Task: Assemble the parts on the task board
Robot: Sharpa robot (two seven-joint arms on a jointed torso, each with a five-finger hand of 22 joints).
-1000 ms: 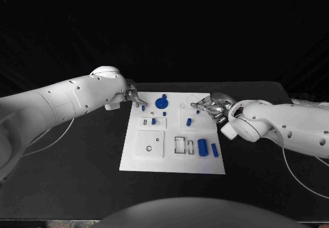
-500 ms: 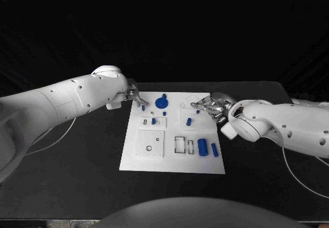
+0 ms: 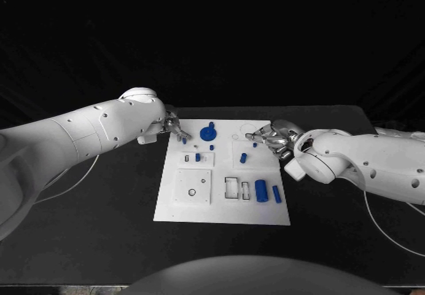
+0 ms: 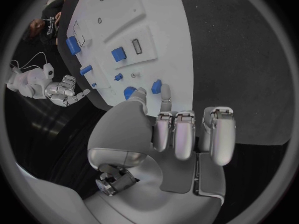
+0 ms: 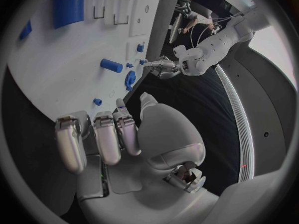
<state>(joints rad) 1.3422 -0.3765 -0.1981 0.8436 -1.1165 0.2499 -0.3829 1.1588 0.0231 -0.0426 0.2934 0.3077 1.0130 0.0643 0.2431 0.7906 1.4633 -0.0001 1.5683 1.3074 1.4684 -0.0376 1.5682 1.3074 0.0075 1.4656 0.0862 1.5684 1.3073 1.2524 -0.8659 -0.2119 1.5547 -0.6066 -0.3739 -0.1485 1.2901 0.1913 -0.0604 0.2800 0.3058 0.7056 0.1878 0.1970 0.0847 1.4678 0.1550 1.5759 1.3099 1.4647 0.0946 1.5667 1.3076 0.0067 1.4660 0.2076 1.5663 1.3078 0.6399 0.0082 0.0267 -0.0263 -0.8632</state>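
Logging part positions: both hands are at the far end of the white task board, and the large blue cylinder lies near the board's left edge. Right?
Not quite. In the head view the large blue cylinder lies near the right edge of the task board. The left hand and right hand are at its far end.

We see two bulky white arms with rounded shells dotted with small dark screw holes; a thin white cable trails beside each. Each ends in a silver metallic hand — left hand (image 3: 174,128), right hand (image 3: 269,136) — with segmented fingers (image 4: 184,134).
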